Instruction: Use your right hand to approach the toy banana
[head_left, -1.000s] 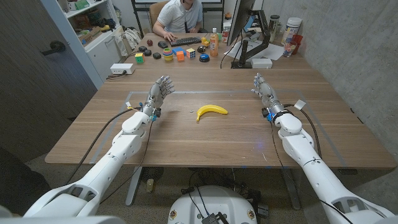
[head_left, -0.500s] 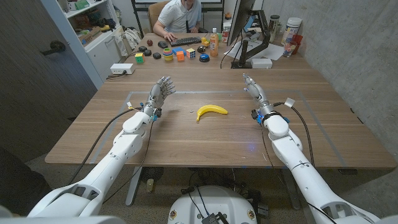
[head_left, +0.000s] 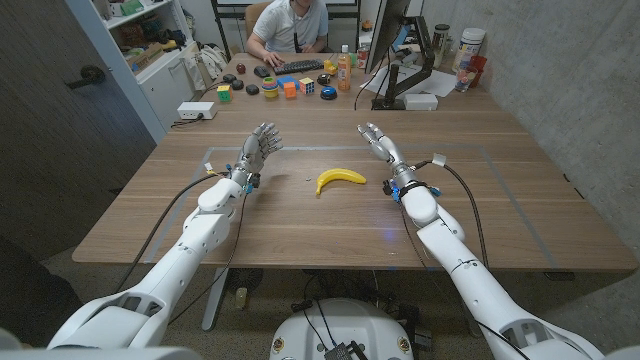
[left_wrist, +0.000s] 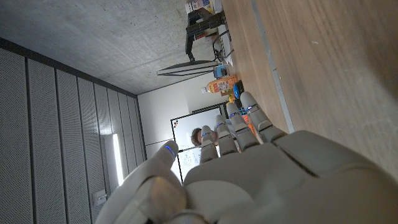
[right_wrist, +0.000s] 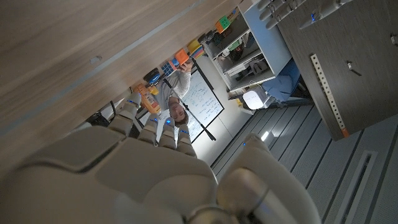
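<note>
A yellow toy banana (head_left: 339, 179) lies on the wooden table (head_left: 300, 225) near its middle. My right hand (head_left: 381, 146) is open, fingers stretched out and apart, a short way to the banana's right and slightly beyond it, not touching it. My left hand (head_left: 257, 148) is open too, fingers spread, off to the banana's left. The palms of my left hand (left_wrist: 249, 174) and my right hand (right_wrist: 137, 174) show in the wrist views with nothing held.
At the table's far end sit small colourful toys (head_left: 285, 88), a keyboard (head_left: 298, 67), a bottle (head_left: 344, 72) and a monitor on its stand (head_left: 400, 60), with a person (head_left: 290, 25) seated behind. A white box (head_left: 196, 111) lies at the far left.
My right arm has swung leftwards across the table, bringing the hand from the right side to close beside the banana. The left hand and banana have stayed put.
</note>
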